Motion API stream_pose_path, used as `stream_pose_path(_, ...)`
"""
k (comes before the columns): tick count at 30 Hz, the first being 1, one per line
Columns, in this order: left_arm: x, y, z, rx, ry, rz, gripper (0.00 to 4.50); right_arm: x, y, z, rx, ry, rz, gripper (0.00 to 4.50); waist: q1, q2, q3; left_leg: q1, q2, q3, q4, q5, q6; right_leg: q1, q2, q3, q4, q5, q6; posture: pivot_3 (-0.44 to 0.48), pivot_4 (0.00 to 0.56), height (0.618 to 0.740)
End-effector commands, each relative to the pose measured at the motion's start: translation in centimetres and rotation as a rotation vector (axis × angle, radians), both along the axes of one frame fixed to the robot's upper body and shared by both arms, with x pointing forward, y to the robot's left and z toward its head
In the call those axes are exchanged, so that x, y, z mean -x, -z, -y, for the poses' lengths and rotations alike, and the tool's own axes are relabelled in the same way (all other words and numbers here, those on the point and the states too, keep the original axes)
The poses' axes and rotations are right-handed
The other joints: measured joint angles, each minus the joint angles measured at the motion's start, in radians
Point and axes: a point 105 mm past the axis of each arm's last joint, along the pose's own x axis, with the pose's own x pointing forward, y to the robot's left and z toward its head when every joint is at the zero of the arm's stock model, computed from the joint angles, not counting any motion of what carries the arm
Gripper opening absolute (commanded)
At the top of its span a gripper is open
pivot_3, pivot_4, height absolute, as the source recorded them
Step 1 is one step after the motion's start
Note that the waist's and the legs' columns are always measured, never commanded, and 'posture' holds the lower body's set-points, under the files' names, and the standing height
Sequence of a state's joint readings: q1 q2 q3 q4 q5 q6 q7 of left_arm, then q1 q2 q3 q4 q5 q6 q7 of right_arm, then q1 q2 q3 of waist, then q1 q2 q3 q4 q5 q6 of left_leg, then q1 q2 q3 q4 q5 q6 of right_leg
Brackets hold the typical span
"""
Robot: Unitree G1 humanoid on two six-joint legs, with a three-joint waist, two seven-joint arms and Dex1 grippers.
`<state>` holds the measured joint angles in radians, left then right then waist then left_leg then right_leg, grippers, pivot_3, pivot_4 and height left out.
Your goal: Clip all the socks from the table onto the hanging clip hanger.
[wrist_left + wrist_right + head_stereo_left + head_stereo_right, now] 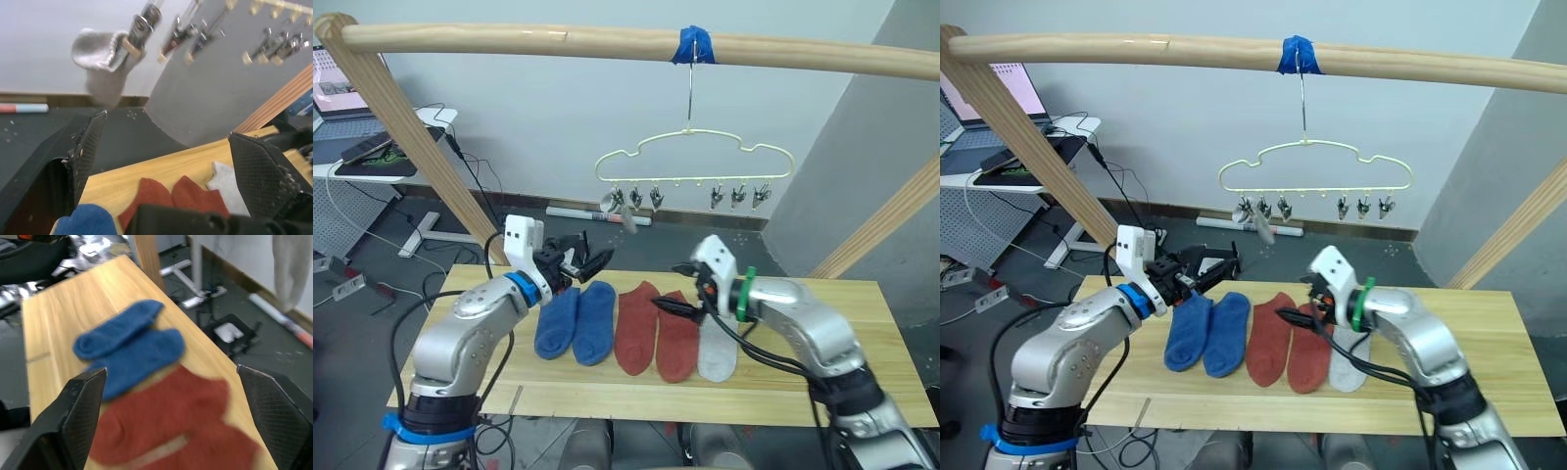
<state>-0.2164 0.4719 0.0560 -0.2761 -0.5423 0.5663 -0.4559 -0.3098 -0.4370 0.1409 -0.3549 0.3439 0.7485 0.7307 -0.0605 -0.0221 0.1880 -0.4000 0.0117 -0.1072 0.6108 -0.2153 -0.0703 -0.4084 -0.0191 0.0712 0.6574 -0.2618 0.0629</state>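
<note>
Pale grey walls and a dark floor with cables back the scene; a thick round wooden rail [607, 44] marked with blue tape crosses overhead. From it hangs the thin pale-yellow wire clip hanger [695, 157], one light grey sock [625, 211] already pinched in a clip at its left end. Below the hanger, on the long pale-wood plank table [862, 382], lie five soft knit ankle socks in a row: two blue socks [576, 321], two rust-red socks [656, 333] and a second light grey sock [717, 351]. They look light and limp, so a pinch at the cuff edge should suit best. The left gripper [590, 260] hovers over the blue pair, fingers apart and empty. The right gripper [677, 305], fingers likewise spread, hangs just above the red pair.
</note>
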Motion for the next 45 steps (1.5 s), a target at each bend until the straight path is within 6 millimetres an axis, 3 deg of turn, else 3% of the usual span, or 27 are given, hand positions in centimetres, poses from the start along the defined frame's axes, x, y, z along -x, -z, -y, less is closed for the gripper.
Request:
stream_pose_path(1,-0.3,-1.6,0.7,-0.002,0.003,0.134,4.32,0.8,-4.1,-0.2,-0.12,-0.002,0.121,4.5,-0.007,0.0,0.0,0.001,0.0,0.0,0.0,0.0,0.0,0.0,0.0,0.0,0.001,0.0,0.0,-0.073,0.161,0.74)
stream_pose_path(4,-1.1,-1.7,1.1,0.005,-0.036,0.187,3.56,1.3,-4.3,-0.2,-0.057,-0.024,0.215,4.5,-0.006,0.0,0.0,0.002,0.0,-0.001,0.001,0.0,0.0,0.001,0.001,-0.001,0.002,0.0,0.0,-0.083,0.158,0.74)
stream_pose_path(7,-1.3,-1.7,2.6,-0.014,-0.014,0.233,2.61,1.4,-5.2,-0.2,-0.116,0.006,0.228,4.5,-0.006,0.0,0.0,0.002,0.0,0.0,0.002,0.0,0.0,0.002,0.001,0.0,0.002,0.001,0.001,-0.091,0.157,0.74)
stream_pose_path(13,-1.8,-2.3,4.3,0.018,-0.002,0.294,2.61,1.4,-6.3,-0.3,-0.147,0.036,0.269,4.5,-0.006,0.0,0.0,0.001,0.0,0.0,0.002,0.0,0.0,0.002,0.0,0.0,0.001,0.001,0.001,-0.108,0.161,0.74)
stream_pose_path(17,-2.3,-2.5,4.4,-0.002,-0.02,0.318,1.4,1.4,-6.8,-0.5,-0.183,0.045,0.277,4.5,-0.015,0.0,0.0,0.001,0.0,0.0,0.002,0.0,0.0,0.002,0.0,0.0,0.001,0.001,0.001,-0.112,0.166,0.74)
stream_pose_path(24,-2.9,-2.2,4.4,-0.029,-0.03,0.331,1.4,1.2,-7.0,-0.6,-0.182,0.051,0.291,4.5,-0.023,0.0,0.0,0.001,0.0,0.0,0.002,0.0,0.0,0.002,0.001,0.0,0.002,0.001,0.001,-0.116,0.175,0.74)
stream_pose_path(31,-4.1,-2.2,4.2,-0.026,-0.098,0.357,1.4,1.8,-8.5,-2.3,-0.258,-0.033,0.31,4.5,-0.024,0.0,0.0,0.001,0.0,-0.001,0.002,0.0,0.0,0.002,0.001,0.0,0.002,0.001,0.001,-0.115,0.179,0.74)
stream_pose_path(45,-6.3,-2.2,4.2,-0.031,-0.163,0.384,1.4,1.5,-10.9,-2.6,-0.294,-0.022,0.41,4.5,-0.025,0.0,0.0,0.001,0.0,-0.001,0.002,0.0,0.0,0.002,0.001,0.0,0.002,0.001,0.002,-0.129,0.177,0.74)
